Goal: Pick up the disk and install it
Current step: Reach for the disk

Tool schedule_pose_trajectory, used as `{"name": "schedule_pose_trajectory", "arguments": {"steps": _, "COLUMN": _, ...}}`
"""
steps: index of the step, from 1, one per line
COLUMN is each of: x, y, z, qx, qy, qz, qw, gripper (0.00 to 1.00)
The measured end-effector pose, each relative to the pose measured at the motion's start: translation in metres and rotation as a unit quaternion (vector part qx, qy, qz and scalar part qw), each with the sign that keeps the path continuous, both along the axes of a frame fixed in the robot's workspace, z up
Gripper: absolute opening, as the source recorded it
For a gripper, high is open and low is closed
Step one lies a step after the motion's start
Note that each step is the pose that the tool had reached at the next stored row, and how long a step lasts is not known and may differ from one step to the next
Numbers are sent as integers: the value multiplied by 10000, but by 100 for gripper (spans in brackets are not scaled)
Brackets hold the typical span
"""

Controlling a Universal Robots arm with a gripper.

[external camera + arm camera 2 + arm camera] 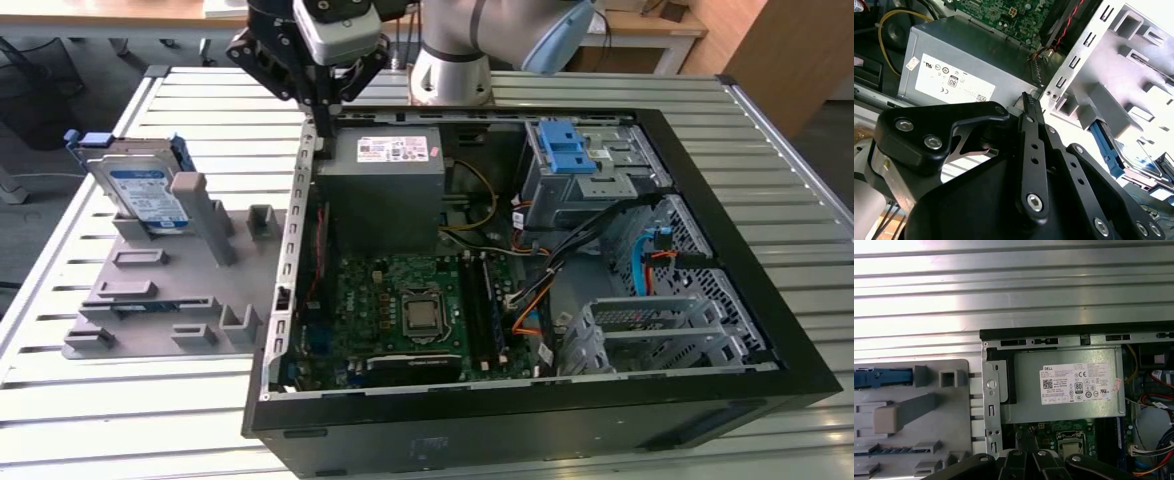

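Your gripper (pixel 324 112) hangs over the side wall of the open computer case (pixel 534 425), beside the power supply (pixel 387 190), its fingers drawn together on nothing. The disk (pixel 144 190) stands on edge in the grey holder (pixel 147 290) at the exterior view's left, well apart from the gripper. By this showing, neither pick-up nor installation is done.

Ribbed silver metal worktop (pixel 80 420), open black computer case (pixel 534 430) lying on its side on it, flat grey holder plate (pixel 134 300) just beside the case, at the exterior view's left.
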State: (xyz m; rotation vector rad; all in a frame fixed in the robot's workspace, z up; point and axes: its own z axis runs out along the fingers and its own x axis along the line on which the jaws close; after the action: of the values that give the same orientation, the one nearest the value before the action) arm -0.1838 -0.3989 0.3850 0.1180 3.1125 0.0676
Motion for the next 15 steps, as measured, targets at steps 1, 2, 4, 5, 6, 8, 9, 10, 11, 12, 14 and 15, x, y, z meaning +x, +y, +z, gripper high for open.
{"name": "schedule_pose_trajectory", "arguments": {"steps": 1, "x": -5, "y": 0, "z": -1, "qx": 0, "qy": 0, "qz": 0, "qw": 10000, "gripper": 11}}
{"name": "schedule_pose_trajectory", "arguments": {"steps": 2, "x": -17, "y": 0, "z": -1, "qx": -1, "qy": 0, "qz": 0, "qw": 10000, "gripper": 11}}
{"name": "schedule_pose_trajectory", "arguments": {"steps": 4, "x": -47, "y": 0, "z": -2, "qx": 0, "qy": 0, "qz": 0, "qw": 10000, "gripper": 11}}
{"name": "schedule_pose_trajectory", "arguments": {"steps": 5, "x": -59, "y": 0, "z": -3, "qx": 0, "qy": 0, "qz": 0, "qw": 10000, "gripper": 11}}
{"name": "schedule_pose_trajectory", "arguments": {"steps": 6, "x": -69, "y": 0, "z": -4, "qx": 0, "qy": 0, "qz": 0, "qw": 10000, "gripper": 11}}
{"name": "schedule_pose_trajectory", "arguments": {"steps": 8, "x": -84, "y": 0, "z": -7, "qx": 1, "qy": -1, "qz": 0, "qw": 10000, "gripper": 11}}
{"name": "schedule_pose_trajectory", "arguments": {"steps": 9, "x": -88, "y": 0, "z": -8, "qx": 0, "qy": -1, "qz": 0, "qw": 10000, "gripper": 11}}
{"name": "schedule_pose_trajectory", "arguments": {"steps": 10, "x": -93, "y": 0, "z": -8, "qx": 0, "qy": 0, "qz": 0, "qw": 10000, "gripper": 11}}
{"name": "schedule_pose_trajectory", "arguments": {"steps": 11, "x": -97, "y": 0, "z": -9, "qx": 0, "qy": 0, "qz": 0, "qw": 10000, "gripper": 11}}
{"name": "schedule_pose_trajectory", "arguments": {"steps": 12, "x": -102, "y": 0, "z": -11, "qx": 0, "qy": 0, "qz": 0, "qw": 10000, "gripper": 11}}
{"name": "schedule_pose_trajectory", "arguments": {"steps": 14, "x": -112, "y": 0, "z": -13, "qx": 0, "qy": 0, "qz": 0, "qw": 10000, "gripper": 11}}
{"name": "schedule_pose_trajectory", "arguments": {"steps": 15, "x": -118, "y": 0, "z": -14, "qx": 0, "qy": 0, "qz": 0, "qw": 10000, "gripper": 11}}
